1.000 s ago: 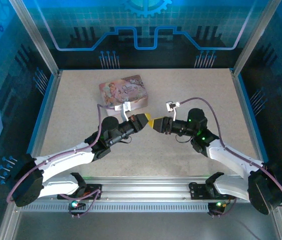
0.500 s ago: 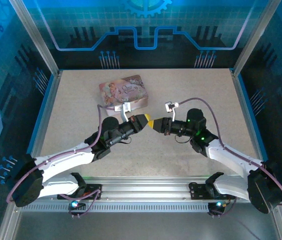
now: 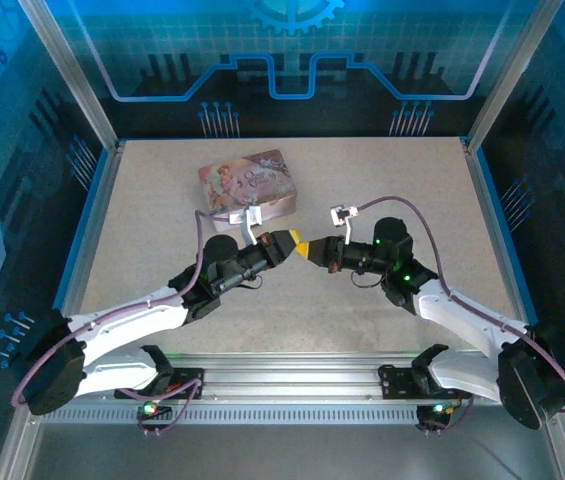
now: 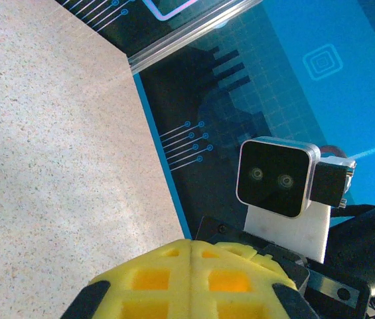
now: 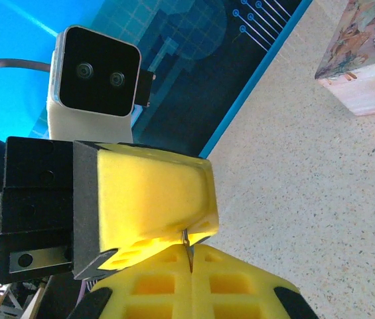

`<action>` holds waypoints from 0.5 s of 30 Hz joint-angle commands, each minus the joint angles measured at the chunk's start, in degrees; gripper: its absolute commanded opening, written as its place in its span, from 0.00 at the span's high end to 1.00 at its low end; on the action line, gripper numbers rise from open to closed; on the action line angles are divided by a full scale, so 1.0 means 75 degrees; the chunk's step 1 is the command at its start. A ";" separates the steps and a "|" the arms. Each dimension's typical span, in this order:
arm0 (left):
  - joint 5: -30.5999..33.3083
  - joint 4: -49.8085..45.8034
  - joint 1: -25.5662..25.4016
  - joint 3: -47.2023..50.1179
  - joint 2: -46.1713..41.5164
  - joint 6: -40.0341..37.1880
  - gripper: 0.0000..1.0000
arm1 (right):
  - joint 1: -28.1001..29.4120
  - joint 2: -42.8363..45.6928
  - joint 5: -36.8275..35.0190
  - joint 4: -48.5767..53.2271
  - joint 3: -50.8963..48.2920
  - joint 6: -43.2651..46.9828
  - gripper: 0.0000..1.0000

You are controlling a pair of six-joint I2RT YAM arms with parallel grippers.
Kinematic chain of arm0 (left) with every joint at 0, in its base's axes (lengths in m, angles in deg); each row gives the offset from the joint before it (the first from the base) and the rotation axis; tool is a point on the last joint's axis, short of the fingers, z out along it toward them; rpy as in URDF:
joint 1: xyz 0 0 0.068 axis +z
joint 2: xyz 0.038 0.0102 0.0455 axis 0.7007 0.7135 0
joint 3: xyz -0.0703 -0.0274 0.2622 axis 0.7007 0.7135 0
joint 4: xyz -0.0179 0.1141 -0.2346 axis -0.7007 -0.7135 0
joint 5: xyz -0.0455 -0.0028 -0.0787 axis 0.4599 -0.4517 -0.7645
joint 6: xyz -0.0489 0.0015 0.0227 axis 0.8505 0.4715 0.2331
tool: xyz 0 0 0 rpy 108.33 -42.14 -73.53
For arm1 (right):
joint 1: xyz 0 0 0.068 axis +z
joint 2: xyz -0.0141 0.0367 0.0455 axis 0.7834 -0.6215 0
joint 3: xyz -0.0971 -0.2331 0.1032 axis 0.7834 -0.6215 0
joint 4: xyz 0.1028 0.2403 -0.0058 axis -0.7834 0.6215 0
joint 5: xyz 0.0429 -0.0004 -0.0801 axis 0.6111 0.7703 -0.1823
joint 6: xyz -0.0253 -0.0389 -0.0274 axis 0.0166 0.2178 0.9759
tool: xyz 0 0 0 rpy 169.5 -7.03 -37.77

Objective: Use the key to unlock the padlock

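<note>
Two arms are counted in the top view, bases at the near edge of the table, both reaching inward. Two grippers are counted too. The left gripper and right gripper are brought tip to tip over mid-table.

The left gripper's yellow fingers are pressed together along a seam in the left wrist view; whether anything is pinched there cannot be told. The right gripper's fingers are closed on the key — one thin dark sliver, resolved in the right wrist view but too small to tell from the top. Its tip is seen at the lower edge of the left gripper's pad; contact cannot be told.

Two wrist cameras are caught — the right arm's camera and the left arm's camera. One pink tin is set farther back, apart from both grippers.
</note>
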 commanded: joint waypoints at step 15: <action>-0.0030 -0.3002 0.0808 -0.0814 -0.0771 -0.1426 0.48 | -0.0134 0.0911 -0.0685 0.2724 0.0057 0.1577 0.99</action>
